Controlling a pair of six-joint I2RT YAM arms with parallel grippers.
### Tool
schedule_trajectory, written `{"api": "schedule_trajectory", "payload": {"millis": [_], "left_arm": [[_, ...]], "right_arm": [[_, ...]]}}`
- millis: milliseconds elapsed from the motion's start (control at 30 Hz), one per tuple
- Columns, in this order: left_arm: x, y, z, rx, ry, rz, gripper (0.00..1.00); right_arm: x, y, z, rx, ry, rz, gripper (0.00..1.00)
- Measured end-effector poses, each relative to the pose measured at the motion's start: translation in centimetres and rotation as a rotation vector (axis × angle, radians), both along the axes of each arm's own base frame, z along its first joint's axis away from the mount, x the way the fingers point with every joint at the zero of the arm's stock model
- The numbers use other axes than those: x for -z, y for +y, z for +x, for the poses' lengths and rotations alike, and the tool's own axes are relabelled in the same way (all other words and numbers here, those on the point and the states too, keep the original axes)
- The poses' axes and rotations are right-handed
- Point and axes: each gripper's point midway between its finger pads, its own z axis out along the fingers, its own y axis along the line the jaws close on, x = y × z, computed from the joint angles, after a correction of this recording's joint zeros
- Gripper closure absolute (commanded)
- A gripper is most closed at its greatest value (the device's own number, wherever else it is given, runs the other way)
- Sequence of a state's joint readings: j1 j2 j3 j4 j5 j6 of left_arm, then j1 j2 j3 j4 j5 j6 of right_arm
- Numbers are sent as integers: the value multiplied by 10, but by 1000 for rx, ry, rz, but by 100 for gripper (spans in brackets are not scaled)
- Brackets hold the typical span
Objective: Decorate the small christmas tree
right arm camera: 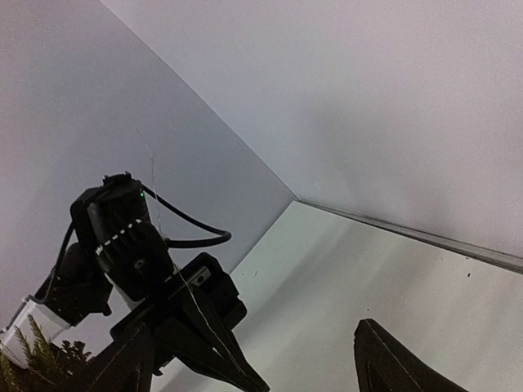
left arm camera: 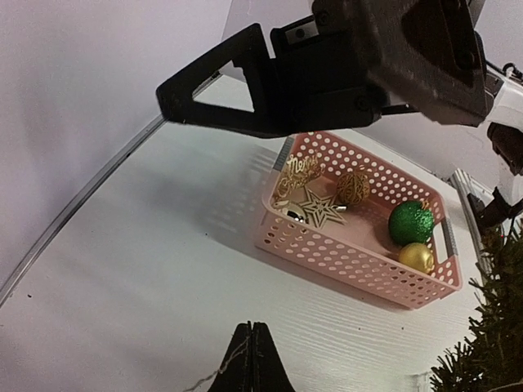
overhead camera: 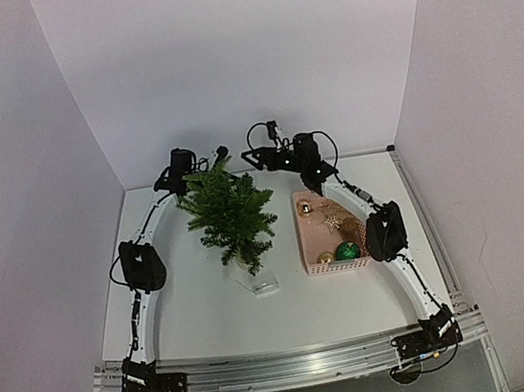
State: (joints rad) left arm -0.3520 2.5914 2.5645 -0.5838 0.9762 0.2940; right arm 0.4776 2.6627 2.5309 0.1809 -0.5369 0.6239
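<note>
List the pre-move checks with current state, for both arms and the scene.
1. Right end effector open and empty: ok.
2. Left end effector shut: ok.
3. Anything held in the left one: cannot tell; a thin thread shows beside it.
4. Clearance between the two end effectors: not ok; they sit close together at the far side of the small christmas tree.
5. Tree standing on its base: ok.
6. Pink basket stocked: ok; green glitter ball, gold star and other ornaments lie inside.
</note>
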Motion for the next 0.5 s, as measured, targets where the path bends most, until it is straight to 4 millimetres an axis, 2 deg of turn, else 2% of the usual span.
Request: {"api": "schedule_trajectory", "payload": {"millis": [133,267,500], "left_arm": [[-1,-3,1,-2,-35,11,100],[-4,-5,2,0,-80,20,100],[-18,-7,6,28,-297,75,100]], "right_arm": [[11,6,-4,-17,-40,-40,21],[13,8,-5,-22,-104,-74,20],[18,10,-12,-48,-224,-162,20]]}}
